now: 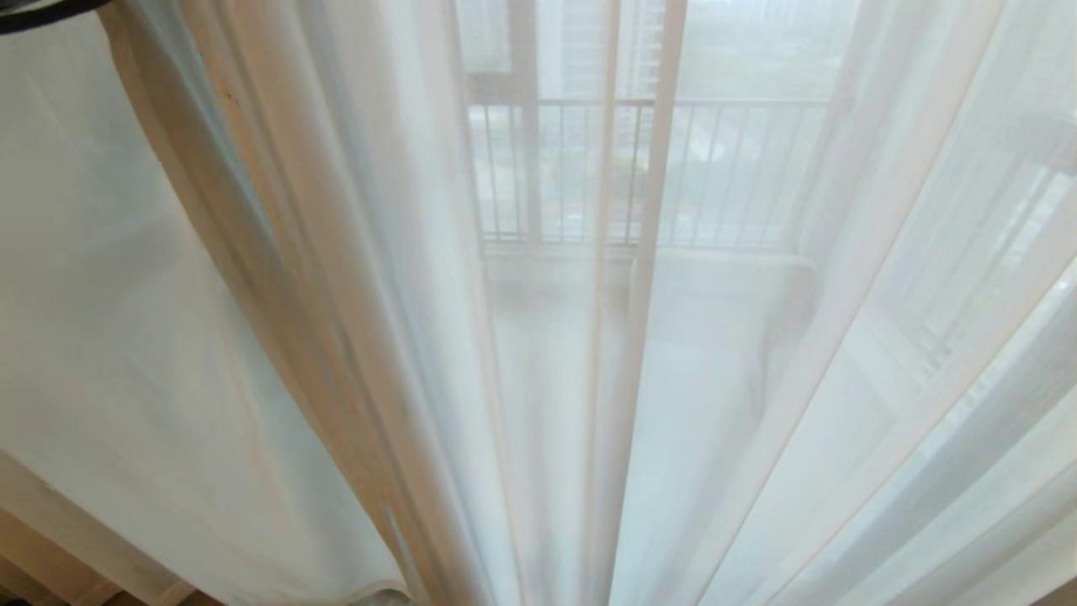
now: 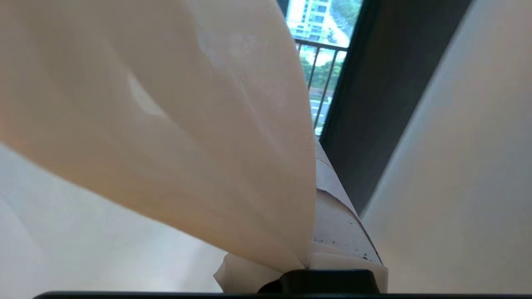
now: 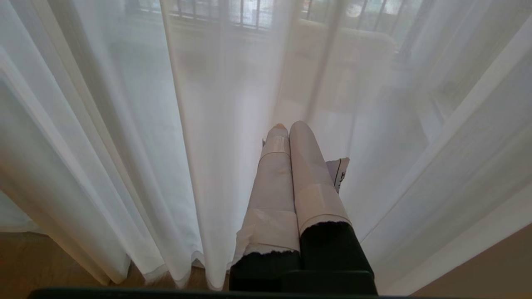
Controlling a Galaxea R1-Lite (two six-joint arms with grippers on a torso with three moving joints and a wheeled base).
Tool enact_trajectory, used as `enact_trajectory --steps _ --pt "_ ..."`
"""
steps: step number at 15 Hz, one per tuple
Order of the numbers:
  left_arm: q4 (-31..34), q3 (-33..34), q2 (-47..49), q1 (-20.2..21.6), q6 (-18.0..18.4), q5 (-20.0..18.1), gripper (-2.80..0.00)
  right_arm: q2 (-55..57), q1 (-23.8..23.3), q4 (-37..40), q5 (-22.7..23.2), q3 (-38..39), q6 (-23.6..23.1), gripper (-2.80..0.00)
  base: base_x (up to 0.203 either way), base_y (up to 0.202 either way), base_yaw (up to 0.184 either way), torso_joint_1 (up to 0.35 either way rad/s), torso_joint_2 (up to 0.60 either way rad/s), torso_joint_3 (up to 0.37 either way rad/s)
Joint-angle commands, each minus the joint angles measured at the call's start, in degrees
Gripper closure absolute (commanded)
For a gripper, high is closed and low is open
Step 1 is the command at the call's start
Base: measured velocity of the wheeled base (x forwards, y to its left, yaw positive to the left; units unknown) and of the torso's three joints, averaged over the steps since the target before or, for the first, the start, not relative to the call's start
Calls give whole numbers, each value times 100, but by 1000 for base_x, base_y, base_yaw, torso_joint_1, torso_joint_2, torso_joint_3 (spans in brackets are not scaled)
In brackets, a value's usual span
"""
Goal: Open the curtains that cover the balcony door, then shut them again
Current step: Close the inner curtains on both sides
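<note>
Left gripper [image 2: 309, 259]: jaws clamped on a gathered fold of the curtains [image 2: 187, 137], beside the dark door frame [image 2: 374, 104]. Right gripper [image 3: 289, 126]: 2 taped fingers pressed together, holding nothing, pointing at the sheer fabric. Curtains hang drawn across the balcony door [image 1: 644, 252].

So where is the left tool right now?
In the left wrist view, the left tool is shut on a fold of the curtains, beside the balcony door frame; the head view doesn't show it.
</note>
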Motion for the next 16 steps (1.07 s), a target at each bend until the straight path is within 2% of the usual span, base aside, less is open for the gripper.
enact_trajectory --steps 1,9,16 --pt "3 16 -216 -145 -8 33 0 0 2 7 4 0 -4 0 0 0 0 0 0 0" --pt "3 597 -971 -249 10 28 0 0 2 7 4 0 -4 0 0 0 0 0 0 0" --pt "11 977 -1521 -740 141 26 0 0 2 -2 4 0 -4 0 0 0 0 0 0 0"
